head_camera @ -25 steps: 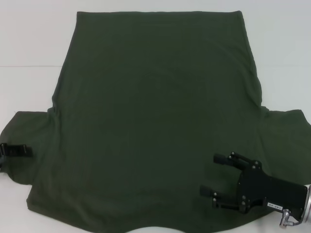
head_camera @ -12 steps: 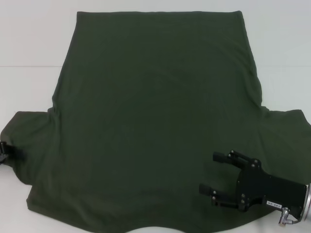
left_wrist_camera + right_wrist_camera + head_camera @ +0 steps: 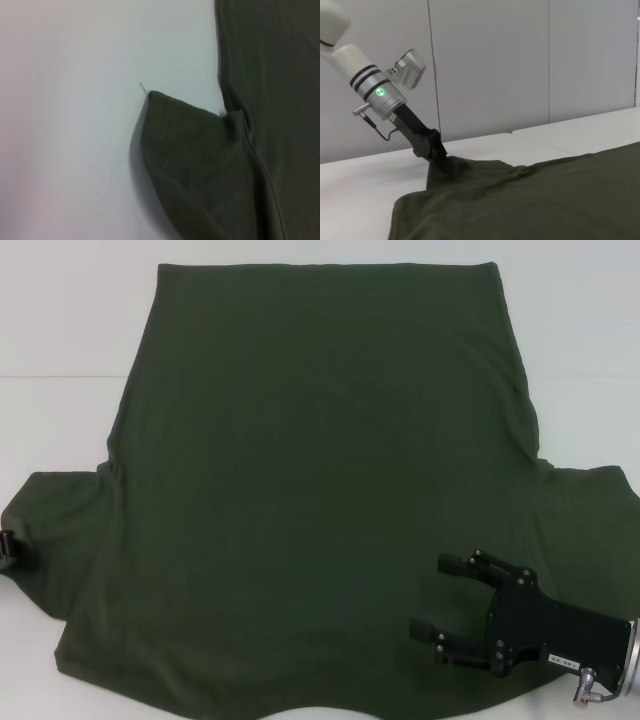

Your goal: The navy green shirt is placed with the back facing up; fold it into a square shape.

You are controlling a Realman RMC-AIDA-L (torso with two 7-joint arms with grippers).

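Head view: navy green shirt point(image 3: 320, 490) spread flat on white table point(image 3: 60, 330); right gripper point(image 3: 440, 600) hovers over its near right part, fingers spread.
Left wrist view: sleeve point(image 3: 200, 160) lifted off table.
Right wrist view: left gripper point(image 3: 439, 154) clamps sleeve edge.

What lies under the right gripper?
The navy green shirt lies spread on the white table beneath the open right gripper. The table there is covered.
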